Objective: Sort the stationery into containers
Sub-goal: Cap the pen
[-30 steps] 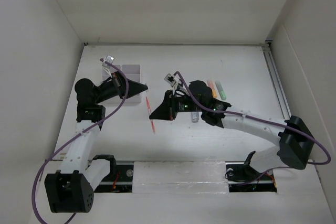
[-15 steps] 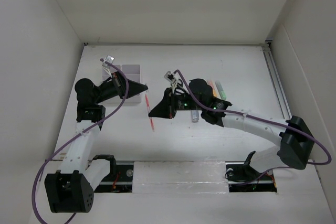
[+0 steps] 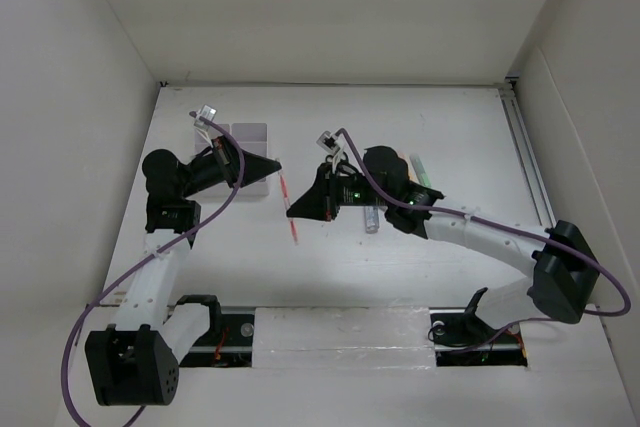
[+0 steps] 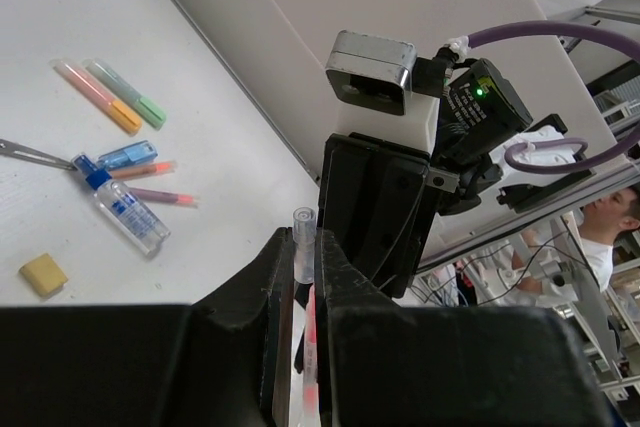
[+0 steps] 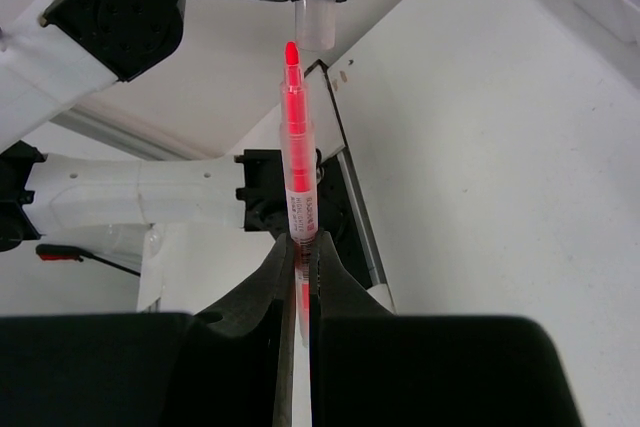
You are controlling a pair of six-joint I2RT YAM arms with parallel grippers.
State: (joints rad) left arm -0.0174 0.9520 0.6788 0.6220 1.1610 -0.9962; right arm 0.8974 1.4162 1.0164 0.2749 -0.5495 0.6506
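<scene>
Your left gripper (image 4: 303, 247) has its fingers narrow, pinched on a clear cap (image 4: 303, 229). The cap stands out past the fingertips, and its mouth looks toward the other arm. The white organizer (image 3: 250, 133) lies just beside these fingers, on their far side.

Between the 2 grippers is the meeting point. From the right wrist, the red tip of the red-pink pen (image 5: 297, 177) is just beside the mouth of the cap. It seems to stand a little to one side of it and not yet inside, but the depth is hard to judge there.

Your right gripper (image 5: 298, 247) also has its fingers narrow, closed on the lower barrel of the pen. Most of the pen sticks out in front of the fingertips.

Behind the right fingers, on the table (image 4: 60, 7), the orange marker (image 4: 120, 114), the green marker (image 4: 148, 109), the bottle (image 4: 125, 209) and the yellow eraser (image 4: 45, 274) wait unsorted.

The danger is the alignment. If you push while the tip is off-centre, it can pass beside the cap and put ink on the left fingers. Also the long free barrel can slide or turn in the right fingers, or the cap can tilt out of the left ones and fall away from the organizer.
</scene>
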